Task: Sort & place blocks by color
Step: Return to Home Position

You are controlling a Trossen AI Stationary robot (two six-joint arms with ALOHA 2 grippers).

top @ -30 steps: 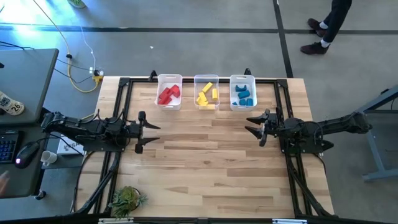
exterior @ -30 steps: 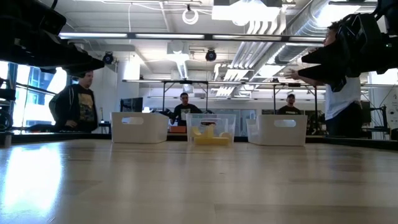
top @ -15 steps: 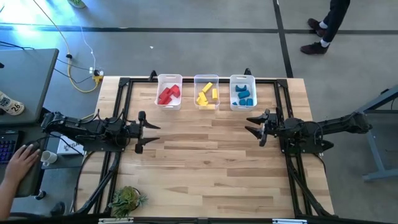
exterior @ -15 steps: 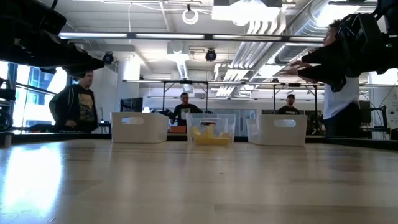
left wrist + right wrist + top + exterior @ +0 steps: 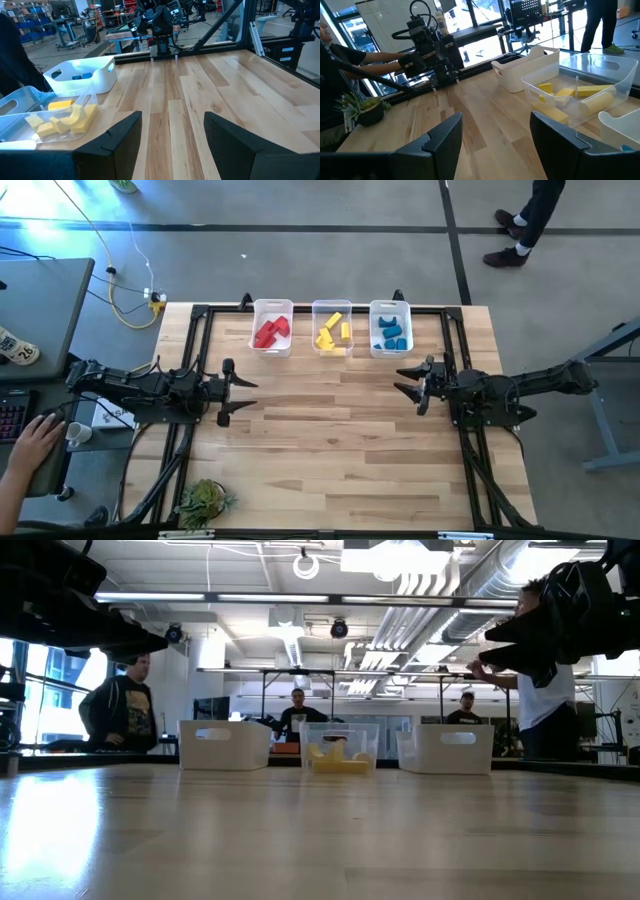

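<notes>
Nothing changed: left gripper (image 5: pixel 240 392), right gripper (image 5: pixel 403 383) stayed part open, empty, well apart from clear bin (image 5: pixel 332 352); blocks (image 5: pixel 333 332) sorted, task seemed done.

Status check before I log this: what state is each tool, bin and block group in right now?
Left tool: open, empty, raised at the left side.
Right tool: open, empty, raised at the right side.
Red blocks: inside left white bin.
Yellow blocks: inside middle clear bin.
Blue blocks: inside right white bin.
</notes>
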